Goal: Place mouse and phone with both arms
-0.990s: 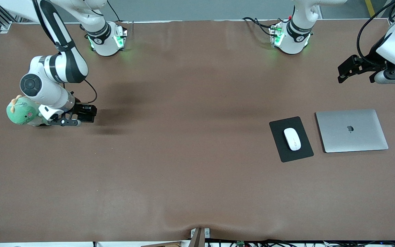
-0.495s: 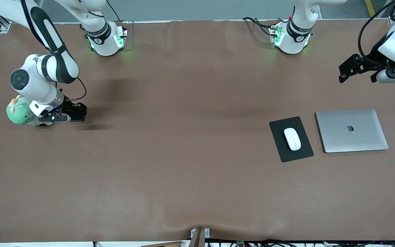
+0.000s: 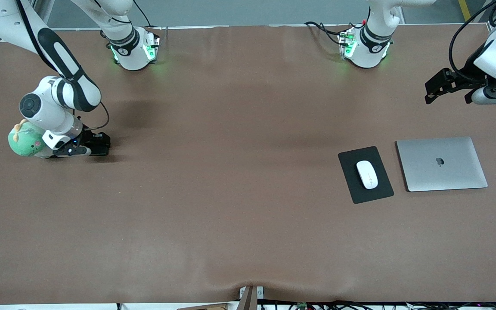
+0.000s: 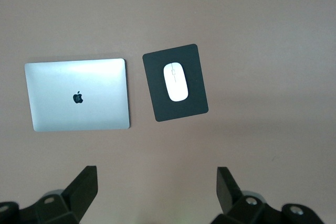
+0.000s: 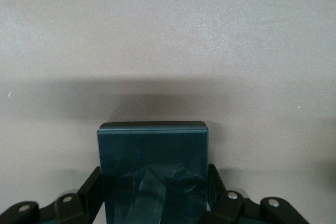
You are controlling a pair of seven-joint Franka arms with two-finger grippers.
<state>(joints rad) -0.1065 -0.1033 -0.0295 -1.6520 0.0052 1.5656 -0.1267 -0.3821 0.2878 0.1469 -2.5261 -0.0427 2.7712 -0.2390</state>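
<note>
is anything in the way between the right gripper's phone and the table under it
Nothing visible. The right gripper is shut on the phone, low over bare table beside the green plush toy. The left gripper waits open; the mouse lies on its mat.

Robot lab (two bench-mounted arms, cabling)

Bare table mid-span — open passage, plush toy crowding right tool, laptop beside mouse mat
</note>
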